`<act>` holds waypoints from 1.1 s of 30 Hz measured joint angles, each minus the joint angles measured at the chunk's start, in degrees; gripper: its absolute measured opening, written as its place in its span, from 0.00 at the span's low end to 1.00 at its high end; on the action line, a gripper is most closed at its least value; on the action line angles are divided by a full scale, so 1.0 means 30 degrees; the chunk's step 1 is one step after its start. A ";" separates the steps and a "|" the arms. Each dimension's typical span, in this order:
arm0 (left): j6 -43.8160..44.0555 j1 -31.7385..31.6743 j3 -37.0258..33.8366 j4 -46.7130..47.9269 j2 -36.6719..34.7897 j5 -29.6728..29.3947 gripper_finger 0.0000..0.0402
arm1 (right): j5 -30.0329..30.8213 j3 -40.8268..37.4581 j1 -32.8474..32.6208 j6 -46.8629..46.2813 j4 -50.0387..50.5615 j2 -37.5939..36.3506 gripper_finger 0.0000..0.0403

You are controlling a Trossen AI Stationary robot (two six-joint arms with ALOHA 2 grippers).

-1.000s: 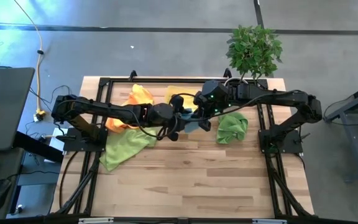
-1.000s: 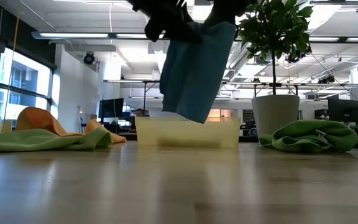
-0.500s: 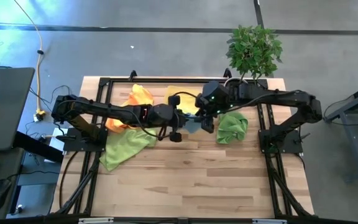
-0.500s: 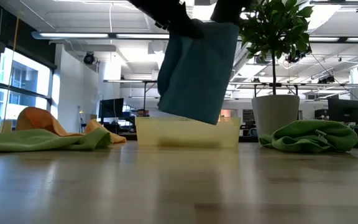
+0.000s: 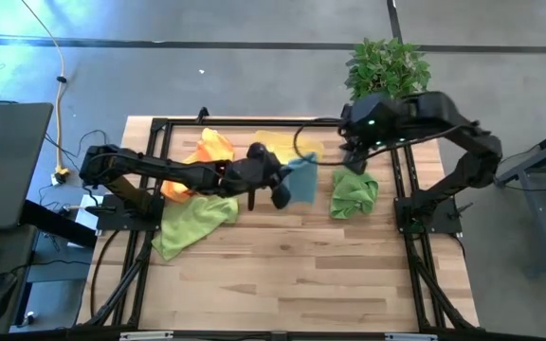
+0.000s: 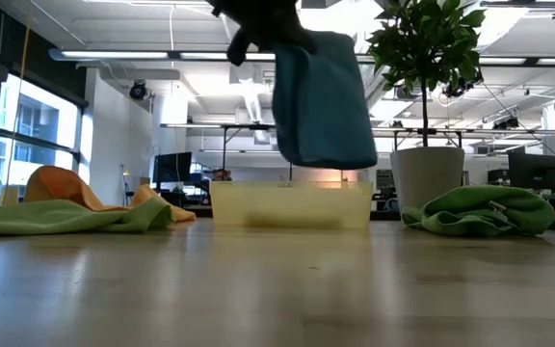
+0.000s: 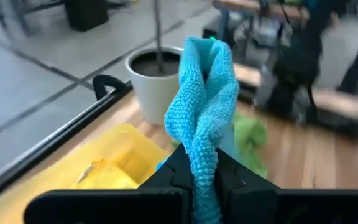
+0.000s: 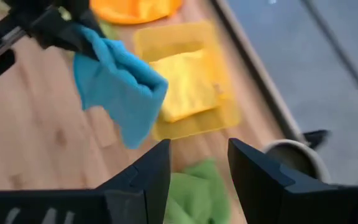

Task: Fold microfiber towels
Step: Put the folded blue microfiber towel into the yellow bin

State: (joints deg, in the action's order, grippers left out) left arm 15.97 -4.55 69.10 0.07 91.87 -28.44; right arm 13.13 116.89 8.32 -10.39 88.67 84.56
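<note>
The left claw (image 5: 278,180) is clamped tight on the teal towel (image 5: 301,178), holding it bunched and hanging in the air above the surface (image 5: 301,275), just off the tray (image 5: 265,142) toward 4 o'clock from it. From table height the cloth (image 6: 321,101) dangles clear of the tray's rim (image 6: 290,205), not touching anything below. The right claw (image 5: 354,152) has its fingers partly open and empty, over toward 1 o'clock of the surface near the plant (image 5: 387,71), well apart from the teal cloth. So the step in hand looks like a one-armed hold in mid-fold: only the left arm has the cloth, and it hangs doubled over in a loose bundle, not squared. A folded yellow towel (image 8: 185,84) already sits in the tray. One green towel (image 5: 354,194) lies crumpled at 2 o'clock, another green one (image 5: 190,223) is spread at 9 o'clock, and the orange one (image 5: 207,152) is heaped at 10 o'clock, all not yet folded. Next, I'd say, the teal cloth needs to come down flat, or the right claw needs to catch a free corner so the edges can be lined up; hanging limp like that, it could easily land creased.
</note>
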 joint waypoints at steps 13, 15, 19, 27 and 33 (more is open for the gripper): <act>0.7600 -0.0310 0.2567 -0.6243 0.5220 -0.0783 0.01 | 0.2690 0.0266 0.0675 0.0102 0.0322 -0.1510 0.38; 0.7104 -0.0430 0.4192 -0.6272 0.6080 -0.1539 0.01 | 0.2665 0.0258 0.0829 0.0117 0.0465 -0.1522 0.38; 0.5569 -0.0815 0.7169 -0.5471 0.7828 -0.2736 0.01 | 0.2631 0.0258 0.0903 0.0148 0.0447 -0.1547 0.38; 1.0185 -0.1404 0.8364 0.4174 0.9013 -0.6919 0.01 | 0.2606 0.0258 0.0903 0.1072 0.0451 -0.1547 0.38; 1.2715 -0.2359 0.8357 0.8899 0.9013 -0.7921 0.01 | 0.2599 0.0258 0.0903 0.2007 0.0451 -0.1547 0.38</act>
State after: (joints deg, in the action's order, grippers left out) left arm 54.11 -11.63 94.17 26.77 118.91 -52.20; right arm 20.93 117.67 11.03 -4.37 90.02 79.92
